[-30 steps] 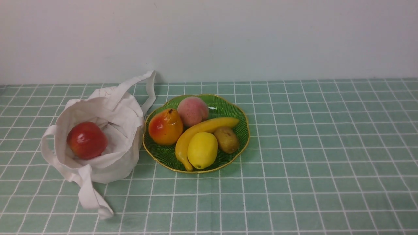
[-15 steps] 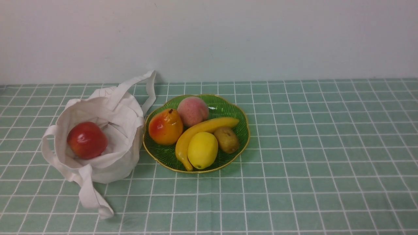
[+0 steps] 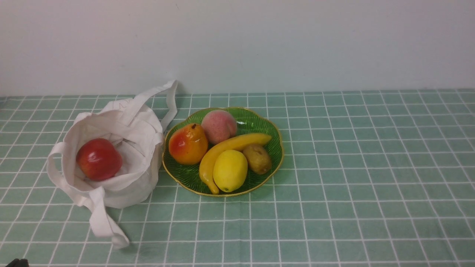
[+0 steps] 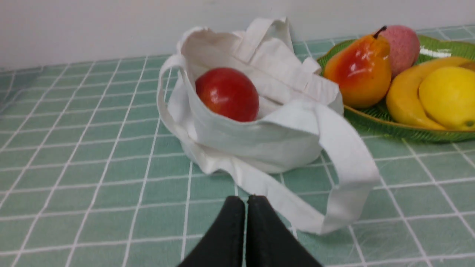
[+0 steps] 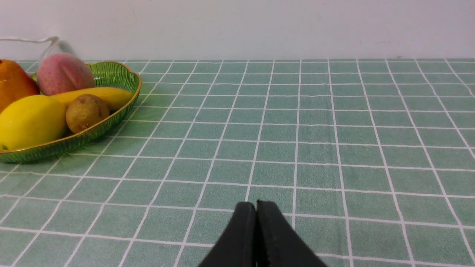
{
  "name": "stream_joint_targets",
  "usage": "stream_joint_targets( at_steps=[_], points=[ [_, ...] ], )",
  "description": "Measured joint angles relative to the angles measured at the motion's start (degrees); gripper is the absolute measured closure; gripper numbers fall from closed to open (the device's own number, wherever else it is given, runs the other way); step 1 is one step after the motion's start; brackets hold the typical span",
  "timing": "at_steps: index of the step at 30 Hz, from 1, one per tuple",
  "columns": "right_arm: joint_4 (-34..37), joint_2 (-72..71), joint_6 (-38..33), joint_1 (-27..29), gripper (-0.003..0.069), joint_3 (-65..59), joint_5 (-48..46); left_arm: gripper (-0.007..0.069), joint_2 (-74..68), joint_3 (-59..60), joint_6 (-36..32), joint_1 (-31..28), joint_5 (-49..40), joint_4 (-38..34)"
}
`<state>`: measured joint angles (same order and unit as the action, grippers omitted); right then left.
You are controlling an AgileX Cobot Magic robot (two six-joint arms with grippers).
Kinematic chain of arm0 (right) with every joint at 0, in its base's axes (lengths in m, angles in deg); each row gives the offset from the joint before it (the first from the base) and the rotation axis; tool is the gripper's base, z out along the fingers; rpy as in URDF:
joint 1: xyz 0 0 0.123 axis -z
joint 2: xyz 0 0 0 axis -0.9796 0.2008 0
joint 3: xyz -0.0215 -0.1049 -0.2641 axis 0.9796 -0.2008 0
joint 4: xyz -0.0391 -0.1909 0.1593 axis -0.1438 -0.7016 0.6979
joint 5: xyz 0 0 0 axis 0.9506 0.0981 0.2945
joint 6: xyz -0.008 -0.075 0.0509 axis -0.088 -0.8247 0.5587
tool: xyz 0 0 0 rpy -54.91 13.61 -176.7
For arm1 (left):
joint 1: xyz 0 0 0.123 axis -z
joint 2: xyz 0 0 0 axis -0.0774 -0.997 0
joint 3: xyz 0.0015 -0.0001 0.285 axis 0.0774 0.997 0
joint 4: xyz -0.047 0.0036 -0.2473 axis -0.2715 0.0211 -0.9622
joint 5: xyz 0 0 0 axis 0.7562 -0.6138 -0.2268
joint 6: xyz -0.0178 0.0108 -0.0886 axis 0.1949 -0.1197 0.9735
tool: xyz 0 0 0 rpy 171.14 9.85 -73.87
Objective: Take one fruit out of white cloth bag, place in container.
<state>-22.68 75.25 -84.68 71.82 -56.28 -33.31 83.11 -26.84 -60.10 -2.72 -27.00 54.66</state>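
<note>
Green checked cloth (image 3: 352,167) bears plate (image 3: 276,150) holding kiwi (image 3: 257,158); both grippers (image 4: 245,202) (image 5: 256,207) pinched empty, well apart from it.

Apple (image 3: 99,159) lower half hidden by bag (image 3: 130,185) wall, banana (image 3: 222,148) middle behind lemon (image 3: 230,171), plate (image 4: 374,120) cut off in left wrist view, pear (image 5: 13,85) cut off in right wrist view.

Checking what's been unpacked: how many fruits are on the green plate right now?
5 on the green plate: pear, peach, banana, lemon, kiwi. One apple remains inside the white bag; more could hide under it.
</note>
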Motion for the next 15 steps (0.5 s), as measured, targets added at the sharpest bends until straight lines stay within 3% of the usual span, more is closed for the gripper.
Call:
stream_joint_targets(
  at_steps=[15],
  points=[
    [0.0, 0.0, 0.0, 0.0, 0.0671, 0.0, 0.0, 0.0631, 0.0, 0.1, 0.0, -0.1, -1.8, -0.8]
  ],
)
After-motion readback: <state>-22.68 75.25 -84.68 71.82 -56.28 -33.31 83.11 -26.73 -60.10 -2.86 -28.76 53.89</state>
